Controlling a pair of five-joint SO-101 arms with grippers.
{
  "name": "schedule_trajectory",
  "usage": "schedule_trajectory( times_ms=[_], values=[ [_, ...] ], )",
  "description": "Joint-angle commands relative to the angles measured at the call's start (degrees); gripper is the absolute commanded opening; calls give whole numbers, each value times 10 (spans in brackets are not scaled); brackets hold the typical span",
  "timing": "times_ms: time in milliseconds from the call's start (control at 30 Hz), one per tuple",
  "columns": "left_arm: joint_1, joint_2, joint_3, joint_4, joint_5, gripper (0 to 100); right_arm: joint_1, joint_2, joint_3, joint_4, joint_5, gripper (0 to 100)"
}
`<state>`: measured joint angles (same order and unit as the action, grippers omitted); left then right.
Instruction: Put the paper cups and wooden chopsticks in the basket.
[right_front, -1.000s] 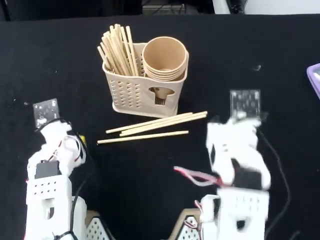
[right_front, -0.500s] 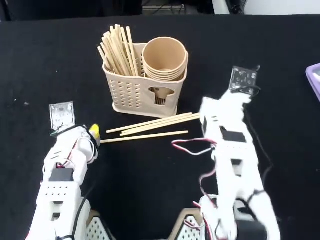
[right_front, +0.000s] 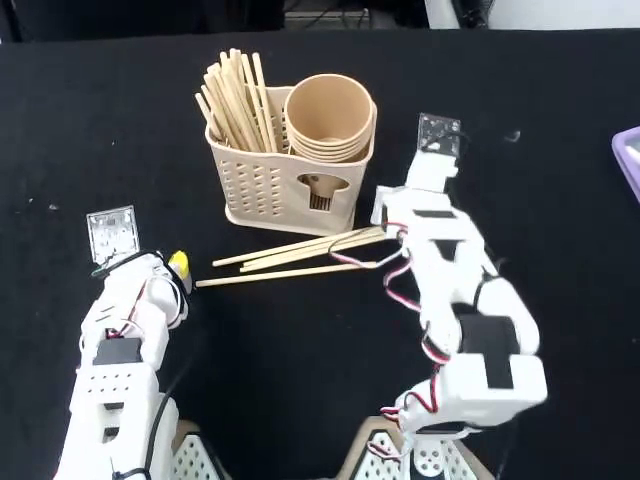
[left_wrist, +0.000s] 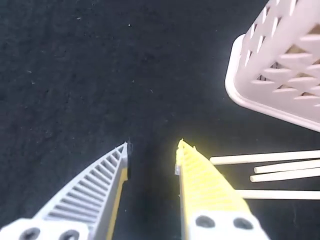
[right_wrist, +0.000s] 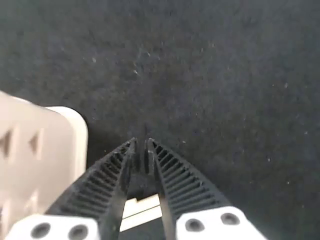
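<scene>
Right arm has reached out far and left to the loose chopsticks
On the black surface the basket already holds the stacked paper cups and a bundle of wooden chopsticks; the few loose ones lie just near of it, still to go. Right jaws nearly closed, empty, over their right ends; left jaws part-open, empty, by the left ends

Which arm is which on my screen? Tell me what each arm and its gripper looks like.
The left arm and right arm are white plastic with black motor blocks. The left gripper has one yellow ribbed finger and one pale grey finger. The right gripper has two black ribbed fingers. Loose red and white cables loop off the right arm.
</scene>
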<state>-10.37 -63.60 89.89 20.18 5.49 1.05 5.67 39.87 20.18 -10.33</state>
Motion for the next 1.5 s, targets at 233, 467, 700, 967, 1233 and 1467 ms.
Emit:
schedule_trajectory(
  times_ms=[233,467,700,967,1233,1467],
  values=[
    [-5,-7,-5,-5,4,163,-44,30,-125,213,8,39],
    [-5,-7,-5,-5,2,163,-66,27,-107,215,75,39],
    [-5,-7,-5,-9,2,163,-65,19,-102,309,79,39],
    [-5,-7,-5,-9,2,163,-65,-49,-73,360,149,11],
    [-5,-7,-5,-9,2,163,-69,-274,98,314,207,16],
    [-5,-7,-5,-9,2,163,-86,-355,131,284,214,180]
  ],
)
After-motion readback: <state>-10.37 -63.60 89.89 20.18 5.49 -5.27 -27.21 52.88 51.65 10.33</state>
